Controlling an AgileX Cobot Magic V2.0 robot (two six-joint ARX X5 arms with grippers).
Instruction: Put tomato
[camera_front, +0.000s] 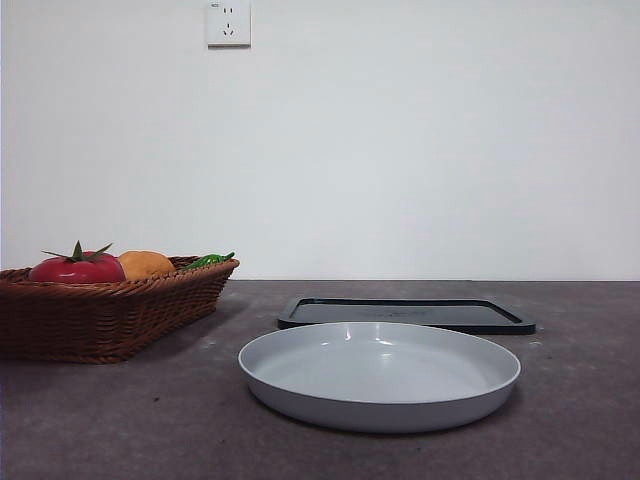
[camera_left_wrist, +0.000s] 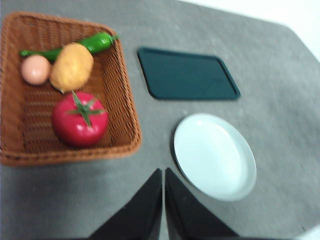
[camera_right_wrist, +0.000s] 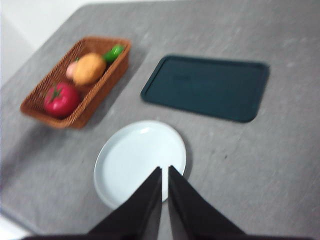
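Note:
The glossy red tomato (camera_front: 77, 268) (camera_left_wrist: 80, 120) (camera_right_wrist: 61, 99) with a green spiky stem lies in a brown wicker basket (camera_front: 105, 315) (camera_left_wrist: 127, 115) (camera_right_wrist: 95, 95) at the table's left. My left gripper (camera_left_wrist: 163, 172) hangs high above the table, between the basket and the plate, jaws shut with nothing in them. High over the plate's near edge hovers my right gripper (camera_right_wrist: 165, 170), also shut and holding nothing. Neither arm shows in the front view.
An orange-brown fruit (camera_left_wrist: 72, 67), a small pale pink fruit (camera_left_wrist: 35, 69) and a green pepper (camera_left_wrist: 92, 44) share the basket. A grey-white round plate (camera_front: 380, 375) (camera_left_wrist: 215, 155) (camera_right_wrist: 140, 160) sits mid-table; a dark flat tray (camera_front: 405, 313) (camera_left_wrist: 187, 74) (camera_right_wrist: 207, 87) lies behind it.

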